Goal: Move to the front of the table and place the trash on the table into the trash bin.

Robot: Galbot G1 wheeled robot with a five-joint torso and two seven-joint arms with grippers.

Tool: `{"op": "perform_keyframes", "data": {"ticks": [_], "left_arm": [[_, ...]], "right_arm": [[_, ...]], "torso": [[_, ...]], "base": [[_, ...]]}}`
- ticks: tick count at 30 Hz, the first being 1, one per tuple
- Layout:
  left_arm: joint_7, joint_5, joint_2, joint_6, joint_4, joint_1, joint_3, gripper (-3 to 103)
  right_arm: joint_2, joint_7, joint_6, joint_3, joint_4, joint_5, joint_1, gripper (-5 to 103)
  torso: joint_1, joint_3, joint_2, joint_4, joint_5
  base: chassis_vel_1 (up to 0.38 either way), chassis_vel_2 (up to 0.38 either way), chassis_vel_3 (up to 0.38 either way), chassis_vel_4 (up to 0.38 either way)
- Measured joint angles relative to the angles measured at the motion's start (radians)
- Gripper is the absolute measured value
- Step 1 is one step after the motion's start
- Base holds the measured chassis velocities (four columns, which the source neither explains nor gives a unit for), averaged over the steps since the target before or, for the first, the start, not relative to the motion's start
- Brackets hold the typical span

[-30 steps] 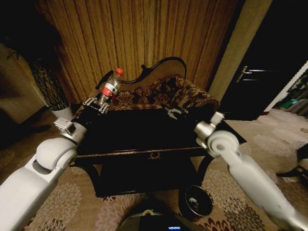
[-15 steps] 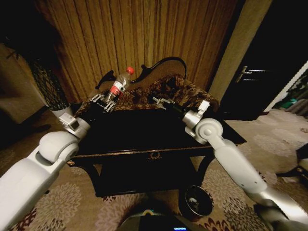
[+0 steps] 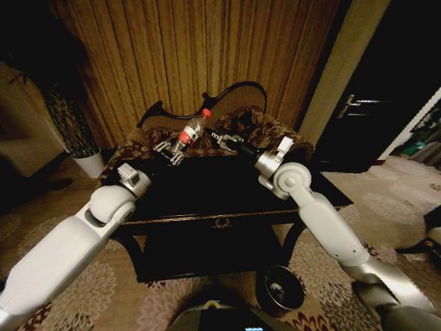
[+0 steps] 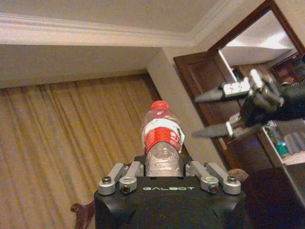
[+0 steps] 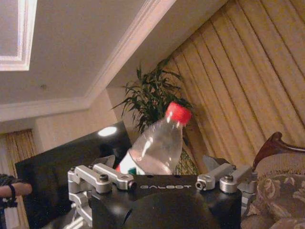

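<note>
Left end effector (image 3: 170,150) grips the bottle (image 3: 191,129) aloft; right end effector (image 3: 226,141), spread wide, faces it.

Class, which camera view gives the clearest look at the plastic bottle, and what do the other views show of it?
The left wrist view: the bottle, with red cap and label, stands centred in the left gripper. The head view shows it small and tilted above the table; the right wrist view shows it partly behind the right gripper.

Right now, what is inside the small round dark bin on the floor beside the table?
The small round dark trash bin stands on the patterned carpet by the glossy black table. Its inside is dark; something pale glints there, but I cannot identify it.
</note>
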Motion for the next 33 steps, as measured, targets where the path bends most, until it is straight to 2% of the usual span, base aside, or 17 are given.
{"op": "perform_keyframes", "data": {"ticks": [21,23,25,27,28,30,31,33], "left_arm": [[0.015,0.048,-0.06,0.019,0.004,-0.035,0.086,33],[0.015,0.051,-0.062,0.019,0.004,-0.033,0.09,33],[0.014,0.06,-0.07,0.018,0.004,-0.031,0.095,33],[0.013,0.064,-0.075,0.018,0.004,-0.031,0.098,32],[0.013,0.068,-0.08,0.018,0.003,-0.031,0.103,32],[0.012,0.071,-0.082,0.018,0.003,-0.03,0.107,32],[0.012,0.072,-0.084,0.018,0.003,-0.03,0.111,32],[0.012,0.073,-0.085,0.019,0.003,-0.029,0.114,32]], "right_arm": [[0.033,-0.02,-0.01,-0.054,-0.048,-0.024,0.053,100],[0.033,-0.017,-0.01,-0.053,-0.047,-0.028,0.051,103],[0.032,-0.01,-0.01,-0.048,-0.041,-0.034,0.046,95],[0.03,-0.008,-0.01,-0.044,-0.037,-0.036,0.043,95],[0.027,-0.006,-0.01,-0.039,-0.033,-0.036,0.04,84],[0.024,-0.006,-0.01,-0.035,-0.028,-0.036,0.038,84],[0.017,-0.006,-0.01,-0.031,-0.021,-0.036,0.036,73],[0.012,-0.006,-0.01,-0.028,-0.015,-0.036,0.034,73]], "torso": [[0.0,0.0,0.0,0.0002,-0.0001],[0.0,0.0,0.0,0.0002,-0.0002],[0.0,0.0,0.0,0.0002,-0.0001],[0.0,0.0,0.0,0.0001,-0.0001],[0.0,0.0,0.0,0.0001,-0.0001],[0.0,0.0,0.0,0.0001,-0.0001],[0.0,0.0,0.0,0.0001,0.0],[0.0,0.0,0.0,0.0001,-0.0001]], "base": [[0.0,0.0,0.0,0.0],[0.0,0.0,0.0,0.0],[0.0,0.0,0.0,0.0],[0.0,0.0,0.0,0.0],[0.0,0.0,0.0,0.0],[0.0,0.0,0.0,0.0],[0.0,0.0,0.0,0.0],[0.0,0.0,0.0,0.0]]}}
